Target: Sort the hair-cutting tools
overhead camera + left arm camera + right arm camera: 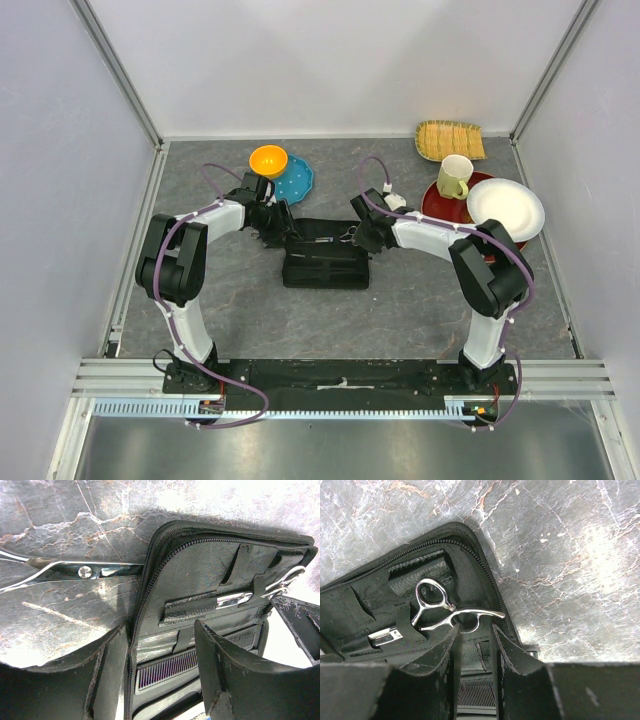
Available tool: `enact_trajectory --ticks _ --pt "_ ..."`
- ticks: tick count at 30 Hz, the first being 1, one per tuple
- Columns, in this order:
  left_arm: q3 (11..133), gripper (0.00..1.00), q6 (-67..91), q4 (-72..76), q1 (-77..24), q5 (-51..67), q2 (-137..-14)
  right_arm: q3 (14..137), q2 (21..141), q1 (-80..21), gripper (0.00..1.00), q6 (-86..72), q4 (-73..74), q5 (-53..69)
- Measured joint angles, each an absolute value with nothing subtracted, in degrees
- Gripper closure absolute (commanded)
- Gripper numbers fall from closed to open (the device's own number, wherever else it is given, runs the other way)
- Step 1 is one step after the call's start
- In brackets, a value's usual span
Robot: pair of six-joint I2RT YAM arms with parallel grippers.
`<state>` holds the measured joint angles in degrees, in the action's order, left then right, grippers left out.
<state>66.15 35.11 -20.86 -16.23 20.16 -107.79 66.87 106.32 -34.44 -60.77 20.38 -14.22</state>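
Note:
The black zip case (325, 262) lies open in the middle of the table. One silver pair of scissors (432, 600) sits under the straps in its upper half, and it also shows in the left wrist view (235, 599). A second pair of scissors (85, 571) lies on the table against the case's left edge. A black comb (170, 667) lies in the case's lower half; its teeth show in the right wrist view (476, 695). My left gripper (160, 630) is open over the case's left edge and the comb. My right gripper (475, 627) is open, its fingertips either side of the stowed scissors' lower ring.
An orange bowl (268, 160) and a blue plate (297, 180) stand behind the left gripper. At the back right are a woven tray (450, 140), a cream cup (455, 177) on a red plate (440, 203), and a white plate (505, 207).

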Motion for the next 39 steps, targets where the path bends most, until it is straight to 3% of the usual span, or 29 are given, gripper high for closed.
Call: enact_trajectory --ticks 6,13,17,34,37,39 --pt "66.2 0.37 35.1 -20.9 -16.2 20.2 -107.8 66.2 106.2 -33.6 0.79 -62.2 19.4 -14.3" --pt "66.2 0.37 35.1 -20.8 -16.2 20.3 -107.8 66.1 106.3 -33.1 0.83 -62.6 19.1 -13.9" --pt "66.1 0.37 35.1 -20.8 -16.2 20.5 -107.8 66.2 106.6 -33.1 1.00 -62.2 18.6 -13.3" --pt "64.4 0.37 38.0 -18.0 -15.9 23.1 -107.6 66.2 106.6 -34.1 1.00 -63.3 18.5 -8.7" --pt "64.4 0.37 38.1 -18.0 -15.9 23.0 -107.6 66.2 106.5 -34.2 0.69 -63.3 18.6 -8.9" --pt "64.4 0.36 38.2 -18.0 -15.9 23.1 -107.6 66.1 106.2 -34.3 0.59 -63.2 18.8 -8.9"
